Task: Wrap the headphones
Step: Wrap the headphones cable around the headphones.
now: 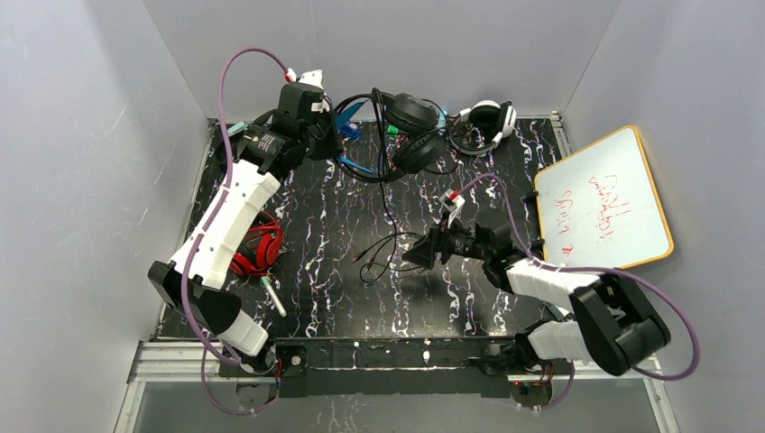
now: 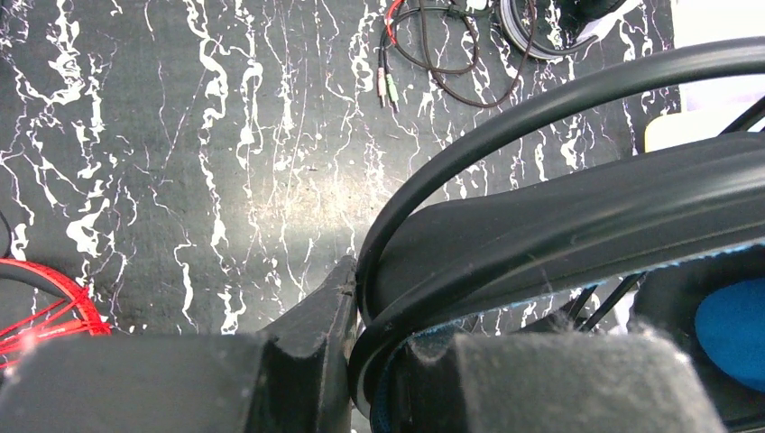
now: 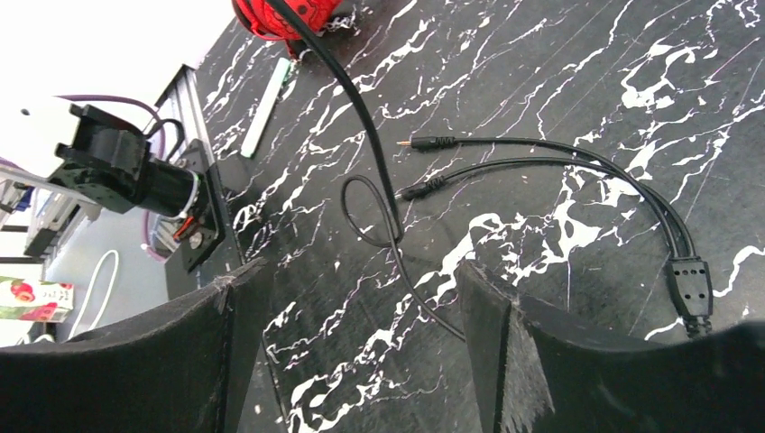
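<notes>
The left pincer [image 2: 361,361] clamped the stiff-looking headband [image 2: 559,225] of the black headphones [image 1: 410,126] at the far edge of the table [image 1: 325,225], while the right pincer [image 3: 361,307] hung open over their limp, thin cable [image 3: 365,135], likely best pinched near its plugs [image 3: 424,142].

Shows a black tabletop with white marble veining [image 1: 343,262] as the floor of the cell, closed in by plain grey walls [image 1: 81,135]. Find a wood-framed rectangular whiteboard with illegible red handwriting [image 1: 603,200] at the tabletop's right edge, turned at an angle. Note a slim white pen-like stick with a green tip [image 1: 273,298] lying slanted toward the near left. Beyond the table edge, in the right wrist view, spot a small carton printed with red fruit [image 3: 32,298].
</notes>
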Tool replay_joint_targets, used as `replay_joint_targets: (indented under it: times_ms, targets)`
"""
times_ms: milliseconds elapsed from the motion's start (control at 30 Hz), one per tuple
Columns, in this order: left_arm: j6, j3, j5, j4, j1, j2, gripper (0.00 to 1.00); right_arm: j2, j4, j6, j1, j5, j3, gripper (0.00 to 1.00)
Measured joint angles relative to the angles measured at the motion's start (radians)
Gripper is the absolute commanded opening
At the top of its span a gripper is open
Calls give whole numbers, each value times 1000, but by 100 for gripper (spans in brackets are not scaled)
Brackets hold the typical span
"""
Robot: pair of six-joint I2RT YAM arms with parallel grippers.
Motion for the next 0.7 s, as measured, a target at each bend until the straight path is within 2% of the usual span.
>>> replay_joint_targets:
  times_ms: [267,533,600,700]
  targets:
    - [-35,23,25,-34,2,38,0,213,226,10,74,47,-8,78]
    - [-46,23,34,-49,2,42,0,357,377,37,98,66,26,70]
    - [-51,23,37,-51,2,42,0,399,422,48,98,74,38,66]
    - [-56,23,42,-56,2,42,0,453,460,58,102,74,64,53]
